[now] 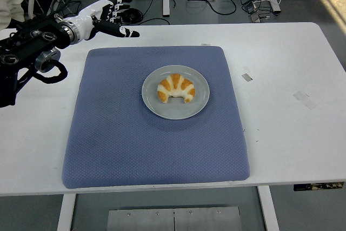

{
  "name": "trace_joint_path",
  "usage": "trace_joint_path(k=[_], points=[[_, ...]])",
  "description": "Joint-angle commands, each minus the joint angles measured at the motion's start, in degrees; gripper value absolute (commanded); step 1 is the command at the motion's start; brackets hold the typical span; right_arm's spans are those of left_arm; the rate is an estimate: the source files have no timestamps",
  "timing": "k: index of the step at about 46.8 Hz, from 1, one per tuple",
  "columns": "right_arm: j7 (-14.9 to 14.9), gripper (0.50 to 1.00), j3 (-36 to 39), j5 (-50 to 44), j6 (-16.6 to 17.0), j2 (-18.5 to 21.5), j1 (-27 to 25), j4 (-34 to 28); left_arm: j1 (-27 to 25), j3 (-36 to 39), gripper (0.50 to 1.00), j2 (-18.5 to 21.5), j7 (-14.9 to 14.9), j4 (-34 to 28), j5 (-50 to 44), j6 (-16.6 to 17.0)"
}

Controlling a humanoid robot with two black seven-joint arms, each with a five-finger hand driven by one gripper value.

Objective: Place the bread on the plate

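Left hand: the left hand [105, 17] is up past the far left corner of the mat, over the table's far edge, its fingers [120, 9] spread and straight, holding nothing; the thumb points right, along the table's far edge.
Left arm: the black arm [30, 47] enters from the left edge and lies over bare table to the left of the mat.
Right hand: out of sight.
Open room: the hand is well apart from the plate, with a wide stretch of bare mat between them; the table [281, 79] right of the mat is bare apart from a few small bits of tape [246, 77].
Mat: a blue padded mat [108, 139] covers the middle of the table, its near edge close to the table's near edge.
Bread: a croissant [175, 88], golden brown with paler stripes, curved like a crescent with its two tips pointing toward the near edge of the mat.
Where it is: lying on the plate, roughly at its centre, touched by nothing else.
Plate: a round grey plate [157, 106] sits on the mat, a little toward the mat's far side and right of its middle; it holds only the croissant.
Beyond the table: cables [216, 1] lie on the floor past the mat's far side.
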Motion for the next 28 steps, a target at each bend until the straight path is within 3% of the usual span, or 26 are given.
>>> trace_joint_path(k=[1, 9, 19, 28], points=[[0.00, 1.000, -0.02, 0.00, 0.00, 0.00, 0.00, 0.00, 0.86, -1.25, 0.980, 1.54, -0.10, 0.01, -2.09, -0.42], [0.00, 1.000, 0.07, 0.00, 0.00, 0.00, 0.00, 0.00, 5.08, -8.71, 0.980, 1.72, -0.19, 0.01, -9.92, -0.42], [0.00, 1.000, -0.02, 0.00, 0.00, 0.00, 0.00, 0.00, 12.28, -20.84, 0.980, 1.20, -1.86, 0.01, -12.47, -0.42], [0.00, 1.000, -0.02, 0.00, 0.00, 0.00, 0.00, 0.00, 15.80, -26.56, 0.980, -2.49, -2.30, 1.41, -12.83, 0.02]])
